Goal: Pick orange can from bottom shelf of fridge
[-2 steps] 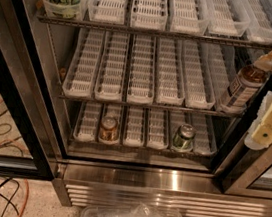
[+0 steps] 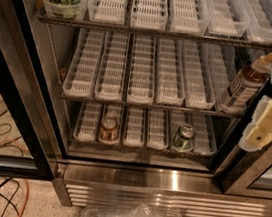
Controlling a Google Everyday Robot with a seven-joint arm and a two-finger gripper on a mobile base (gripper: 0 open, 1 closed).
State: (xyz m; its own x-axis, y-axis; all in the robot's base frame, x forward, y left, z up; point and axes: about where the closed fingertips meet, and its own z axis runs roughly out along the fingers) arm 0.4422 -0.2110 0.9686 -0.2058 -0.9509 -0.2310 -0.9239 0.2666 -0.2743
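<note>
I see the orange can standing upright on the bottom shelf of the fridge. Its long axis is vertical and its silver top faces up. It sits in the second lane tray from the left, near the front edge. A green can stands upright a few lanes to the right, well apart from it. My hand hangs at the right edge, outside the shelves and beside a brown bottle on the middle rack; it is spread wide open.
</note>
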